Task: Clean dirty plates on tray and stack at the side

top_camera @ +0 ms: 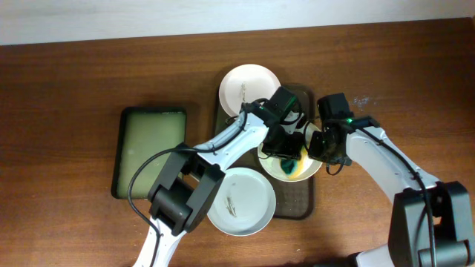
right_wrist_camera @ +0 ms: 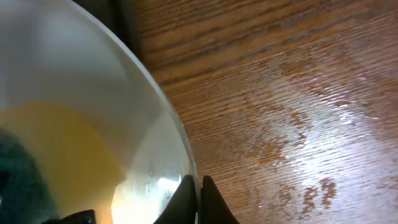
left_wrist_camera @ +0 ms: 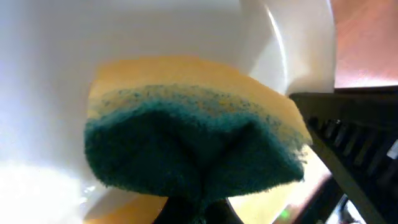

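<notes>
Three white plates show in the overhead view. One [top_camera: 249,87] lies at the far end of the dark brown tray [top_camera: 302,204]. One with brown smears [top_camera: 241,202] lies at the near left. The middle plate [top_camera: 315,170] is tilted up between the arms. My right gripper [top_camera: 323,145] is shut on its rim [right_wrist_camera: 177,134]. My left gripper [top_camera: 286,152] is shut on a yellow and teal sponge [left_wrist_camera: 193,146] and presses it against the inside of that plate [left_wrist_camera: 124,37].
A smaller black-rimmed tray of yellowish liquid [top_camera: 151,148] stands on the wooden table to the left. Wet patches show on the wood [right_wrist_camera: 298,137] beside the held plate.
</notes>
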`<state>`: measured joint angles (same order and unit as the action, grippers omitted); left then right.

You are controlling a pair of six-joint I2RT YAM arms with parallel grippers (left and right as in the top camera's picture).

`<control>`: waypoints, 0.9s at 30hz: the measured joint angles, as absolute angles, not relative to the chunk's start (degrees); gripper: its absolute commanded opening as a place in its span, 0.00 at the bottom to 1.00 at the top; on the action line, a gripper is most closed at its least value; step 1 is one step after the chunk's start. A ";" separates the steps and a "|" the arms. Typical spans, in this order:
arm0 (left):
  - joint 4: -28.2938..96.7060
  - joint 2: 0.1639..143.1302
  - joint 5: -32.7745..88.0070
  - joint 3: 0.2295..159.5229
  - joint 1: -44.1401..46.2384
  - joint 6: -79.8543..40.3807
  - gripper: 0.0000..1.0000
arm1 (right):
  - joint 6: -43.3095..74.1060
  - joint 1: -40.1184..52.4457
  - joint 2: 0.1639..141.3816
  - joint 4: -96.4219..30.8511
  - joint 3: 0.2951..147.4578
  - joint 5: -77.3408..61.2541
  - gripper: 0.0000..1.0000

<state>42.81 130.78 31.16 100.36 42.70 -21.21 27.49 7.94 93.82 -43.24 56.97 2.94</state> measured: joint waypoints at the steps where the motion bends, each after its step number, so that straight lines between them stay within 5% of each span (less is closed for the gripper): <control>1: 44.93 130.78 27.97 101.03 42.74 -20.95 0.00 | 27.46 8.05 94.00 -43.11 56.97 2.17 0.04; 8: 61.32 131.11 -11.33 106.08 40.77 -25.89 0.00 | 27.42 9.13 94.35 -42.85 56.97 0.14 0.04; 10: 63.61 131.85 -12.95 110.80 40.62 -26.65 0.00 | 27.42 9.13 94.35 -42.83 56.99 0.14 0.04; 13: 63.94 131.85 -10.66 113.36 40.64 -26.89 0.00 | 20.21 9.04 94.35 -37.08 56.97 -5.80 0.22; 17: 68.18 131.24 -7.88 115.35 38.48 -26.96 0.00 | 13.87 9.04 95.33 -29.71 56.95 -13.45 0.27; 19: 69.49 128.64 -7.46 116.22 36.40 -26.85 0.00 | 12.84 9.04 99.02 -26.33 56.99 -14.46 0.27; 22: 74.04 120.29 -8.01 117.86 31.24 -26.15 0.00 | 11.57 9.04 103.74 -23.35 56.99 -15.20 0.04; 27: 86.37 117.95 -11.29 117.32 17.43 -25.47 0.00 | 13.17 9.04 102.24 -25.12 56.97 -14.15 0.04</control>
<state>86.37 117.95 -11.29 117.32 17.43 -25.47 13.17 9.04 102.24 -25.12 56.97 -14.15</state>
